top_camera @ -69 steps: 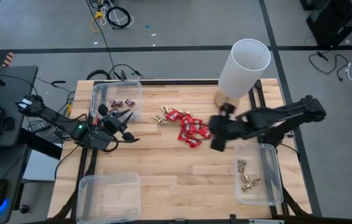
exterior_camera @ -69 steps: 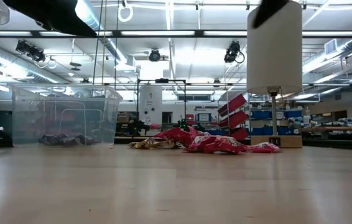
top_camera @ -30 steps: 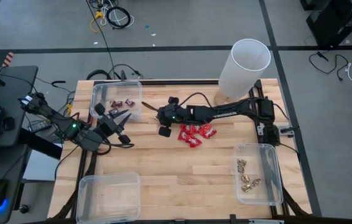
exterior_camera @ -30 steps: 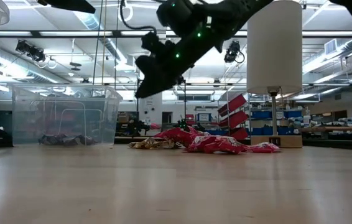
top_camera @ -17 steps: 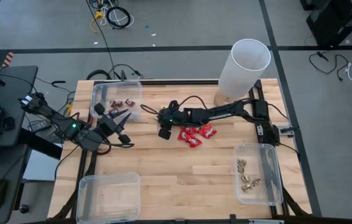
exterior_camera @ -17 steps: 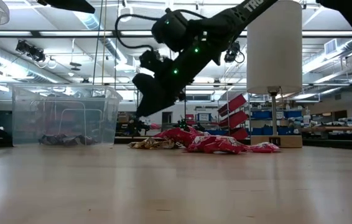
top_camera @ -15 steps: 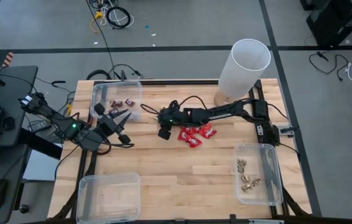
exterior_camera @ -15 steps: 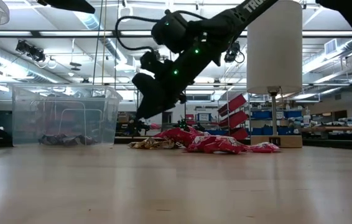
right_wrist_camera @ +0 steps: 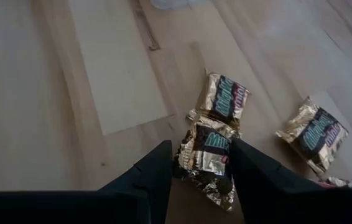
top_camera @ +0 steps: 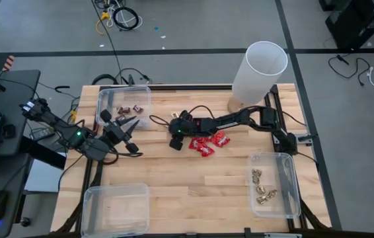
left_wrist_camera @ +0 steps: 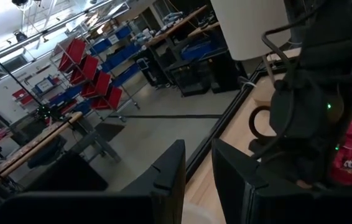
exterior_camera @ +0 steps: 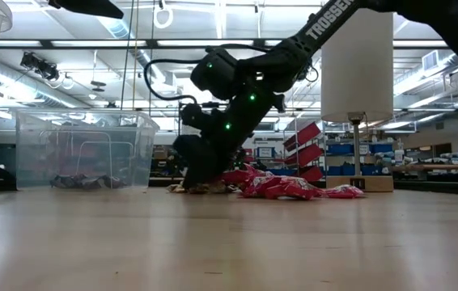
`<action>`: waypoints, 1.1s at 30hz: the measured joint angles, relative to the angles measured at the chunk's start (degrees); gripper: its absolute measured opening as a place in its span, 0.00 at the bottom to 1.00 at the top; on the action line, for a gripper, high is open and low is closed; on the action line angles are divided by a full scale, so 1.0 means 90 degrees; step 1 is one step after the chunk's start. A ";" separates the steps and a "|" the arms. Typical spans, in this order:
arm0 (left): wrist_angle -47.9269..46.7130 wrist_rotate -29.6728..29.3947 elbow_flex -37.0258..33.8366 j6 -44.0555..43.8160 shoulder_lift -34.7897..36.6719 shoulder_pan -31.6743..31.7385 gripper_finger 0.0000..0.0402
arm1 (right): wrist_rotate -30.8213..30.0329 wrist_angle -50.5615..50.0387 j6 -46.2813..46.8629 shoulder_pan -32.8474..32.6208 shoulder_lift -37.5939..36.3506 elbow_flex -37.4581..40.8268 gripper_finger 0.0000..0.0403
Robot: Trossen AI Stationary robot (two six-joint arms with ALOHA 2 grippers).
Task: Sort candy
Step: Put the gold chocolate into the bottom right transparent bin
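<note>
The candy lies mid-table. Red packets [top_camera: 208, 140] form a small heap, and a few gold-foil pieces lie at its left end. My right gripper [right_wrist_camera: 199, 149] is down at those pieces, open and slanting down. Its two fingers stand on either side of one gold-foil piece [right_wrist_camera: 206, 155] that lies flat on the wood. Two more gold pieces [right_wrist_camera: 227, 94] [right_wrist_camera: 313, 134] lie just beyond. Dark purple-brown bars [top_camera: 131, 108] sit in the far-left bin [top_camera: 105, 99]. My left gripper [top_camera: 133, 129] hovers beside that bin, slightly open and holding nothing. My right gripper's fingers [right_wrist_camera: 157, 168] reach down from the table's right side, one at each side edge of the gold-foil piece. The piece fills the gap between them. I cannot tell whether they touch it.
A clear bin [top_camera: 286, 175] at the near right holds gold pieces [top_camera: 261, 192]. Another clear bin [top_camera: 115, 208] stands at the near left. A tall white cylinder [top_camera: 258, 73] on a wooden base stands at the far right, close to the right arm.
My right gripper has come down from above the table onto the gold pieces at the left end of the heap, tipping further downward. The candy has stayed where it lay.
</note>
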State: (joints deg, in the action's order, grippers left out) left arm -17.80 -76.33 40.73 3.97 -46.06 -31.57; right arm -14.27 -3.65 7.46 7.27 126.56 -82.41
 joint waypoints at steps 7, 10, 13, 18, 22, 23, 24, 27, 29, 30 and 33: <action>-0.0277 0.0014 -0.0002 -0.0318 0.0000 0.0000 0.21 | -0.0048 -0.0010 -0.0012 0.0000 0.0000 0.0000 0.37; -0.0417 0.0012 -0.0002 -0.0464 0.0000 0.0000 0.21 | -0.0053 -0.0019 -0.0012 0.0000 -0.0002 0.0000 0.35; -0.0518 0.0012 -0.0002 -0.0620 0.0000 0.0000 0.21 | -0.0055 -0.0014 -0.0012 0.0000 -0.0002 0.0000 0.31; -0.0544 0.0012 -0.0002 -0.0661 0.0000 0.0000 0.21 | -0.0063 -0.0012 0.0005 0.0000 -0.0005 0.0000 0.22; -0.0542 0.0012 -0.0002 -0.0670 0.0000 0.0000 0.21 | -0.0065 -0.0007 0.0003 0.0000 -0.0010 0.0000 0.15; -0.0542 0.0012 -0.0002 -0.0680 0.0000 0.0000 0.21 | -0.0055 -0.0007 0.0000 0.0000 -0.0010 0.0000 0.13; -0.0543 0.0012 -0.0002 -0.0683 0.0000 0.0000 0.21 | -0.0017 -0.0001 0.0003 0.0000 -0.0012 0.0000 0.12; -0.0542 0.0012 -0.0002 -0.0686 0.0000 0.0000 0.21 | 0.0030 0.0011 0.0007 0.0000 -0.0015 0.0000 0.08; -0.0542 0.0012 -0.0002 -0.0686 0.0000 0.0000 0.21 | 0.0047 0.0022 0.0007 -0.0002 -0.0015 0.0000 0.05; -0.0542 0.0012 -0.0002 -0.0688 0.0000 0.0000 0.21 | 0.0052 0.0025 0.0007 -0.0002 -0.0015 0.0000 0.04; -0.0542 0.0012 -0.0002 -0.0728 0.0000 0.0000 0.21 | 0.0062 0.0025 0.0007 -0.0005 -0.0015 0.0000 0.01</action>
State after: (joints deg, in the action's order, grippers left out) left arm -22.68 -76.23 40.71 -2.58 -46.06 -31.57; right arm -13.71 -3.42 7.53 7.22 126.43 -82.41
